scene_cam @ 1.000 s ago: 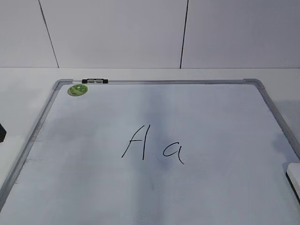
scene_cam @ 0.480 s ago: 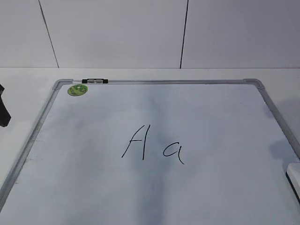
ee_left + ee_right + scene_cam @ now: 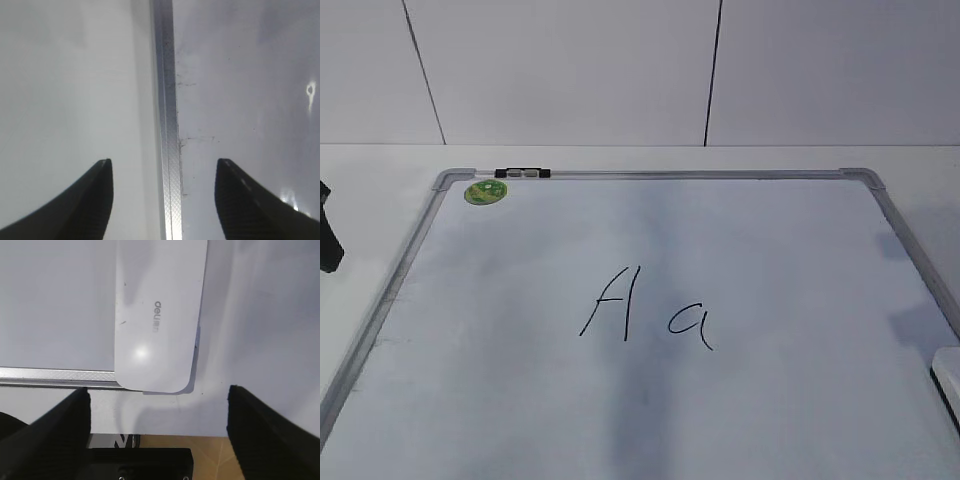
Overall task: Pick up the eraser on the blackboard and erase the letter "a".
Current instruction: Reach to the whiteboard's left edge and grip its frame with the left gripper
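The blackboard (image 3: 650, 250) is a white dry-erase board with a silver frame, lying flat. It bears a capital "A" (image 3: 611, 303) and, to its right, the letter "a" (image 3: 689, 326). The white eraser (image 3: 157, 315) with grey lettering lies across the board's frame (image 3: 50, 376); only its corner shows at the exterior view's right edge (image 3: 948, 372). My right gripper (image 3: 157, 392) is open, hanging just short of the eraser's near end and apart from it. My left gripper (image 3: 164, 161) is open and empty, straddling the board's left frame rail (image 3: 167, 100); it shows at the exterior view's left edge (image 3: 328, 240).
A round green sticker (image 3: 485, 192) and a small black-white clip (image 3: 522, 173) sit at the board's far left corner. A white wall stands behind the table. The table's front edge and a brown floor (image 3: 225, 455) show below the right gripper.
My left gripper has moved up the left edge of the exterior view. The shadow on the board's right side has shifted toward the eraser.
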`<state>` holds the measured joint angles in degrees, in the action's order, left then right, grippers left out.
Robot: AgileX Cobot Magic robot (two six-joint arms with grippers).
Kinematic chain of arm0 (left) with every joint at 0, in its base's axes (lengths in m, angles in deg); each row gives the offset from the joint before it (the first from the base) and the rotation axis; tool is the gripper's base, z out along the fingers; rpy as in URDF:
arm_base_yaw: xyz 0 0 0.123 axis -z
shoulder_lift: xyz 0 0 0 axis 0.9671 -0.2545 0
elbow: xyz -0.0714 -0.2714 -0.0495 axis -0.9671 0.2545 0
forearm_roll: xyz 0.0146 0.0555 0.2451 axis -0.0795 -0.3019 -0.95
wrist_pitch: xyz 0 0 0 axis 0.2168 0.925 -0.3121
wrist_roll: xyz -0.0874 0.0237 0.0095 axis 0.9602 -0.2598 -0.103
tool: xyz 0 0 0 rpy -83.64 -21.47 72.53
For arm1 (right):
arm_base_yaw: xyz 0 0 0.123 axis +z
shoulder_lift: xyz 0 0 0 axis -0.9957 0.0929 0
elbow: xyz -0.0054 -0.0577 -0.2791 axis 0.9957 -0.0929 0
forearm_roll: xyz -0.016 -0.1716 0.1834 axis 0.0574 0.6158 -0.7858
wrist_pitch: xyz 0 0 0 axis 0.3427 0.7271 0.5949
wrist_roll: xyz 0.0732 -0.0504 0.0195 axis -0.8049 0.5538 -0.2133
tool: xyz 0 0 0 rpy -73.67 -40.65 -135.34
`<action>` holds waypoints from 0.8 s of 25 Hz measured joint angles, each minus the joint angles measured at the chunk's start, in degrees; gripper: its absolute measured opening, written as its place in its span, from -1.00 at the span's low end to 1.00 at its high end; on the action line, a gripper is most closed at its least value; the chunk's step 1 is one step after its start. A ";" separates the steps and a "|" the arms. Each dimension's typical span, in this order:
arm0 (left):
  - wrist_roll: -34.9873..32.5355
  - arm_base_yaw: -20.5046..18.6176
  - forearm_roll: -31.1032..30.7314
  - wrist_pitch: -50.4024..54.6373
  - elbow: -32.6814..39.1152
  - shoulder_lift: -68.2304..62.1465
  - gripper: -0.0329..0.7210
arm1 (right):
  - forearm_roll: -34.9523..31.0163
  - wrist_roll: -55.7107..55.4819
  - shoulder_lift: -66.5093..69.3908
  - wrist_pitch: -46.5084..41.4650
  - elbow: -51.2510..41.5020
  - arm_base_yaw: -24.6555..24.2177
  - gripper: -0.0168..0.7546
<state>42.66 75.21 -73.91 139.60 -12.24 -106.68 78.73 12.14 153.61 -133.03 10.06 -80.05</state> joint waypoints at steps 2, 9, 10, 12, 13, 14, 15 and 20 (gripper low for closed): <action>0.00 0.00 0.11 0.00 0.00 -0.22 0.36 | 0.00 0.00 0.68 0.00 0.00 0.00 0.73; 0.00 0.64 -0.02 0.00 0.00 -2.10 0.36 | -1.07 0.00 2.97 2.15 0.04 0.00 0.73; 0.00 0.92 -0.02 0.00 0.00 -2.20 0.36 | -1.19 0.00 3.61 2.53 0.04 0.00 0.73; 0.00 1.38 -0.02 0.00 0.00 -2.19 0.36 | -1.30 0.00 4.72 3.14 0.04 0.00 0.73; 0.00 1.46 -0.02 0.00 0.00 -2.19 0.36 | -1.30 0.00 5.44 3.43 0.04 -0.13 0.73; 0.00 1.61 -0.02 0.00 0.00 -2.19 0.36 | -1.30 0.00 5.80 3.68 0.04 -0.13 0.73; 0.00 1.60 -0.02 0.00 0.00 -2.19 0.36 | -1.30 0.00 6.27 3.98 0.04 -0.13 0.73; 0.00 1.60 -0.02 -1.19 0.00 -2.57 0.36 | -1.39 0.00 6.84 5.96 0.04 -0.24 0.73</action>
<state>42.66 76.81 -73.94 138.41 -12.24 -109.25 77.34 12.14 160.44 -127.07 10.10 -80.29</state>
